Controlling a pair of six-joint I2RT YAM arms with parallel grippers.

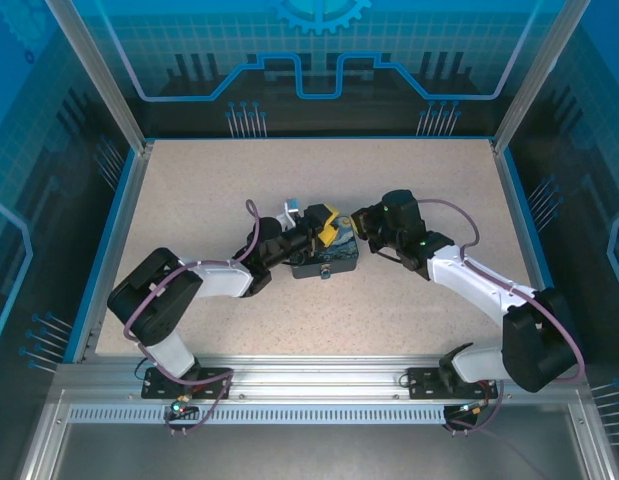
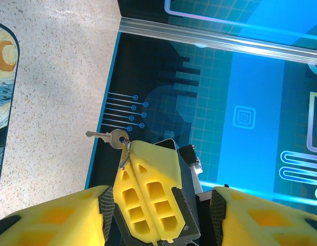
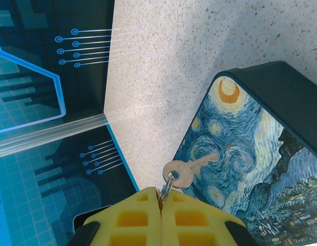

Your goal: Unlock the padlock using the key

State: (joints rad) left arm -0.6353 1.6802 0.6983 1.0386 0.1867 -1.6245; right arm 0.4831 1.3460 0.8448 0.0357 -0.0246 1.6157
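Note:
My right gripper [image 3: 161, 197] is shut on a small metal ring, and the key [image 3: 191, 166] dangles from that ring over the starry-night lid of the dark box [image 3: 250, 154]. In the left wrist view the same key [image 2: 108, 137] sticks out to the left of the right gripper's closed yellow fingers [image 2: 148, 184]. Those fingers sit between the spread fingers of my open left gripper [image 2: 158, 197]. From above, the left gripper [image 1: 311, 222] and the right gripper [image 1: 359, 222] meet over the box [image 1: 324, 258]. A bluish speck [image 1: 327, 272] on the box front is the padlock.
The box lies mid-table on the speckled tabletop [image 1: 209, 180]. Blue-patterned enclosure walls [image 1: 319, 60] and metal corner posts [image 1: 99, 80] ring the table. Bare tabletop lies behind and to both sides of the box.

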